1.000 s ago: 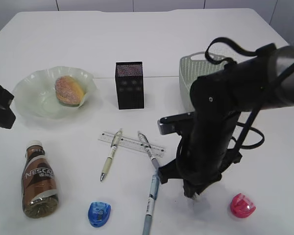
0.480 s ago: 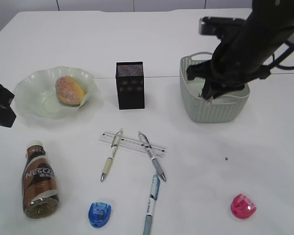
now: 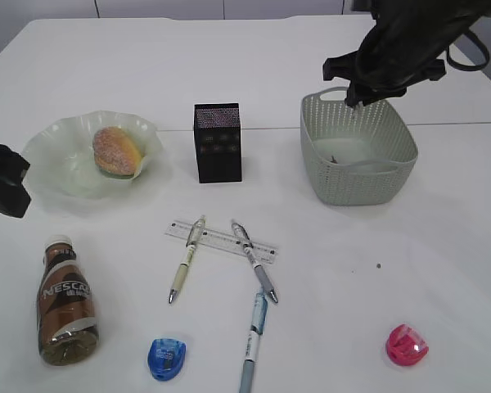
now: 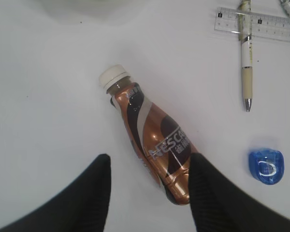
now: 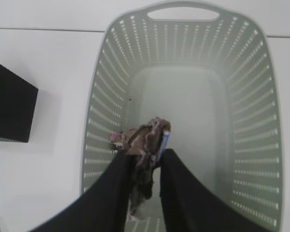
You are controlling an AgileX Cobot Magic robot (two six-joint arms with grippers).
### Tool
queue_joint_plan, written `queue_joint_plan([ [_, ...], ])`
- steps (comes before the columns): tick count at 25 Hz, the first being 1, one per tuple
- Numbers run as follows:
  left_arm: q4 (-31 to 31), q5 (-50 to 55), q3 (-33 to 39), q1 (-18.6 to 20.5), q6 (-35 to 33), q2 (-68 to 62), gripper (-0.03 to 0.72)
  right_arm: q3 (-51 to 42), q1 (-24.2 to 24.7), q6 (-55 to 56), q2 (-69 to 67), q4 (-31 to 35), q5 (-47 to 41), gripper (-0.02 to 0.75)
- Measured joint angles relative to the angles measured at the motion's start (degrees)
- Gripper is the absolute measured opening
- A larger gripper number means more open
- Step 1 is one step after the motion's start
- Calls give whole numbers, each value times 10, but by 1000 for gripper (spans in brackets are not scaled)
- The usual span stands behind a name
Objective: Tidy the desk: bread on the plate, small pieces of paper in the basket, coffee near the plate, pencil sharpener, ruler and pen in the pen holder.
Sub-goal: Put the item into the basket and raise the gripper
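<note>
Paper scrap (image 5: 146, 140), crumpled and greyish-brown with coloured print, sits between the narrowly parted fingers (image 5: 118, 193) of the right end effector (image 5: 144, 162), which grips it directly above the inside of the basket (image 5: 251, 145); the scrap stands clear of the basket floor below it. In the exterior view the right end effector (image 3: 358, 97) hangs over the basket's far rim (image 3: 344, 98), and a small dark item lies on the basket floor, too small to identify. The pen holder (image 3: 217, 142) stands on the desk (image 3: 442, 270) to the left of this end effector. The left end effector (image 4: 147, 166) stands about half open and holds nothing; its two fingers (image 4: 94, 188) straddle the lower end of the coffee (image 4: 152, 147) bottle, which lies on its side on the desk directly below, cap pointing away. Contact between fingers and bottle cannot be determined. To the right of this end effector lie a blue pencil sharpener (image 4: 267, 166), a pen (image 4: 246, 63) and the ruler (image 4: 261, 24) under it. The bread (image 3: 116, 151) rests on the plate (image 3: 57, 164).
</note>
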State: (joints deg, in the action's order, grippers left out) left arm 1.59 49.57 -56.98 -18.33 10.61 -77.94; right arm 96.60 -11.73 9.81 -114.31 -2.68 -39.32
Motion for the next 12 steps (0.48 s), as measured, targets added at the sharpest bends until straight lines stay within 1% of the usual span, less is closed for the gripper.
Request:
queue_joint_plan([
  [2,0,0,0,0,0,0,378,8,0,4,-14,-4,0,221],
  [4,-1,0,0,0,0,0,377,11,0,5,-23,-5,0,339],
  [6,-1,0,0,0,0,0,375,13,0,6,-24,-5,0,442],
  [7,-1,0,0,0,0,0,375,14,0,8,-24,-5,0,480],
  [9,-1,0,0,0,0,0,374,16,0,14,-23,-5,-13,511],
  [12,-1,0,0,0,0,0,374,17,0,19,-16,-3,-62,521],
])
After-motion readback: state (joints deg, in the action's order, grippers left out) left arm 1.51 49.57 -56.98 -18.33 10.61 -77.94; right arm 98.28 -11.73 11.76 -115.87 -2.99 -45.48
